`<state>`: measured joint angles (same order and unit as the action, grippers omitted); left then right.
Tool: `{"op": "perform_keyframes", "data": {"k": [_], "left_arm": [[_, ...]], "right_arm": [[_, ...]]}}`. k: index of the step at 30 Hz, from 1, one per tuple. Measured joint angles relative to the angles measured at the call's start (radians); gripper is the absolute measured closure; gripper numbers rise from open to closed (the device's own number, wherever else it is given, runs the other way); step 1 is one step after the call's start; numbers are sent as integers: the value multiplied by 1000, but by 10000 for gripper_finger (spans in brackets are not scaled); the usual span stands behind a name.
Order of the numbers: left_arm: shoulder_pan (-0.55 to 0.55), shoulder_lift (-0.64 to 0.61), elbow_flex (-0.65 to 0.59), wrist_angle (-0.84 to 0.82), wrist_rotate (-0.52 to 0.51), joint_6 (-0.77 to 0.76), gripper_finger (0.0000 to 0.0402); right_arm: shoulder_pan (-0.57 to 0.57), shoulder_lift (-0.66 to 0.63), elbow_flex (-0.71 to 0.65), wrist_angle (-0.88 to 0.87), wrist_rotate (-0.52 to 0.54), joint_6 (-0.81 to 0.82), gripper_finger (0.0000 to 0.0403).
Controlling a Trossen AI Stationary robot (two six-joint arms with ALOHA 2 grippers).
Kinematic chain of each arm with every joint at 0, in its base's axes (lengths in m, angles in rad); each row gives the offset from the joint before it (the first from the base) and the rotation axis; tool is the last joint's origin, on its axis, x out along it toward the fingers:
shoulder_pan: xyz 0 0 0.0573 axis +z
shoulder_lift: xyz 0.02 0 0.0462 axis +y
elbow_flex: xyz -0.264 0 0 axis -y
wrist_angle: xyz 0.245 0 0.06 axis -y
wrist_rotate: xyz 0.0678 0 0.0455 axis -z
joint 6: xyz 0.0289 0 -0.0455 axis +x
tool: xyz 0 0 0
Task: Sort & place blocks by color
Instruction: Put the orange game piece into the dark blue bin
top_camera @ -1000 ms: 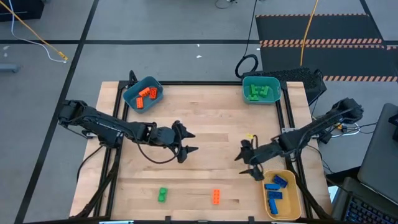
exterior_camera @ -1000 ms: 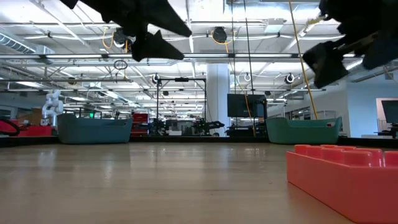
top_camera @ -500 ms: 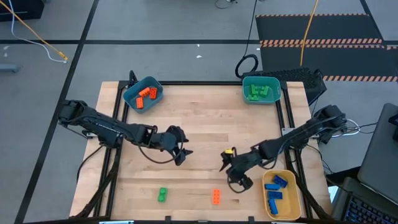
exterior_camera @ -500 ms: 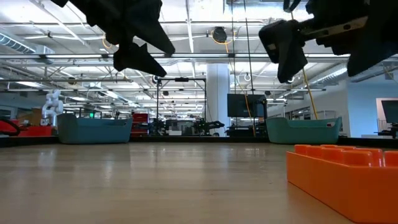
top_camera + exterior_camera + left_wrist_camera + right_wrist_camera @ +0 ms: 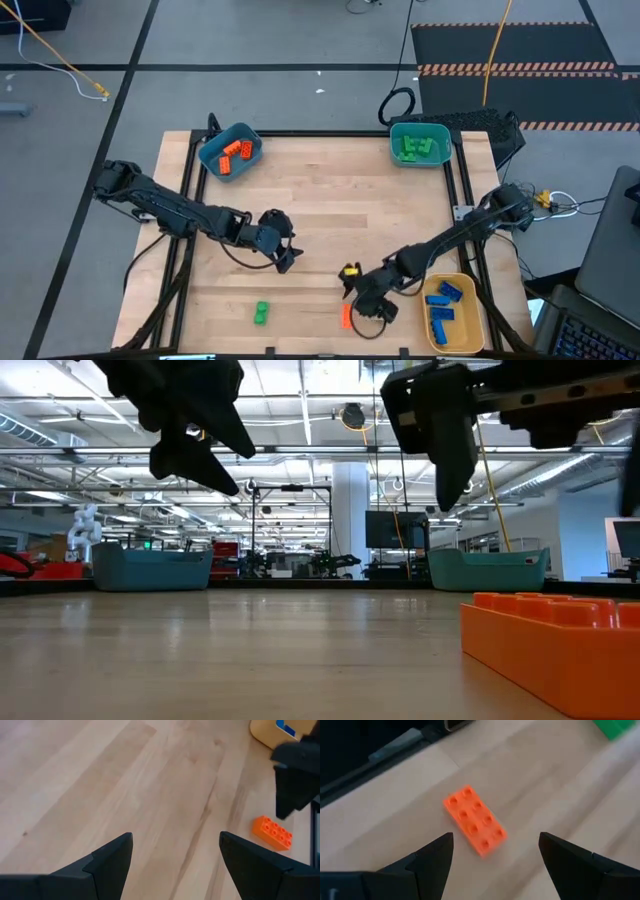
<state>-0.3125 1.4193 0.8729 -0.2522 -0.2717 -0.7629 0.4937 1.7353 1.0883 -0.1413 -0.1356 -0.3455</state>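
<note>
A: Right gripper?
B: Jaws spread wide, holding nothing, hovering right over the orange block near the table's front edge, beside the yellow bin of blue blocks.
A: Left gripper?
B: Also wide and empty, above bare wood mid-table. The green block lay loose at the front, well apart from the orange one.

Grey floor with dark seams, a black mat edged in striped tape, bright ceiling lights.
</note>
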Motion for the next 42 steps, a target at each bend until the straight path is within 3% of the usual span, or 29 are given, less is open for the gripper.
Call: {"op": "perform_keyframes", "data": {"k": [8, 22, 27, 36, 42], "left_arm": [[-50, 0, 0, -9, 0, -77, 105], [-70, 0, 0, -41, -36, -112, 105], [-71, 0, 0, -46, -37, -111, 105], [-71, 0, 0, -69, -37, -107, 105], [-71, 0, 0, -70, -37, -107, 105]], "right_arm": [[54, 106, 32, 95, 5, 1, 117], [24, 179, 31, 111, 56, 65, 122], [25, 178, 31, 114, 56, 71, 158], [39, 178, 31, 111, 52, 73, 265], [36, 177, 31, 102, 80, 79, 272]]}}
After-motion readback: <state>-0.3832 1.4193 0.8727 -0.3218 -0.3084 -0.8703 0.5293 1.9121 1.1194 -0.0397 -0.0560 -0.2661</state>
